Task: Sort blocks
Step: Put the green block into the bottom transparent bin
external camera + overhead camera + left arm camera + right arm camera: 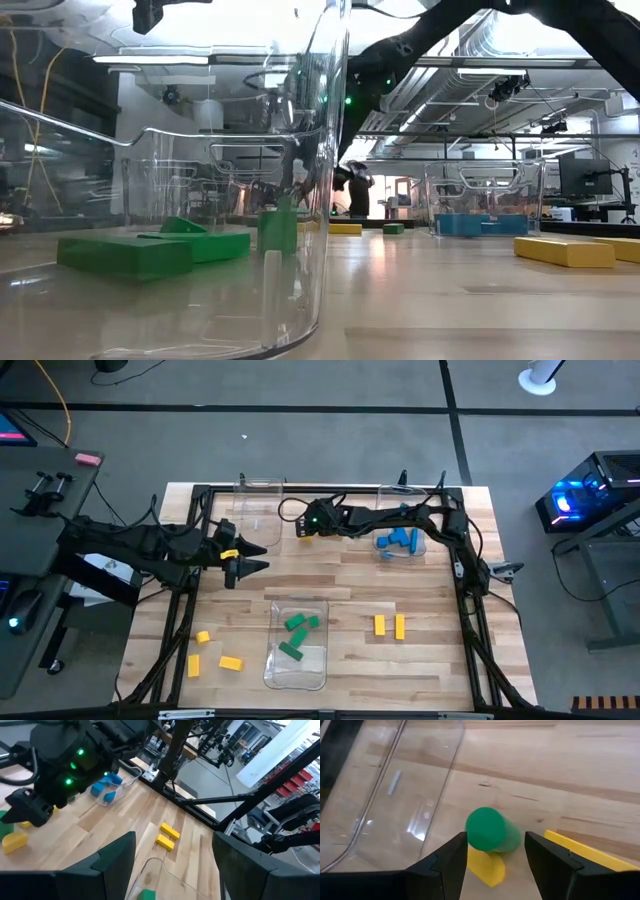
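Note:
My right gripper [303, 528] reaches to the far middle of the table and is open. In its wrist view [495, 855] the fingers stand on either side of a green round block [492, 830] lying on the wood, with a yellow block [485, 867] under its near end and another yellow bar [585, 852] beside it. My left gripper [258, 557] is open and hovers left of centre, holding nothing [172, 870]. Green blocks [297, 638] lie in the near bin, blue blocks [400, 541] in the far right bin. Two yellow bars [390, 625] and three more yellow blocks [205, 655] rest elsewhere on the table.
An empty clear bin [258, 510] stands at the far edge, left of my right gripper. The near bin's wall [320, 200] fills the low view's foreground. A black frame [470, 610] runs round the table. Bare wood lies between the near bin and the yellow pair.

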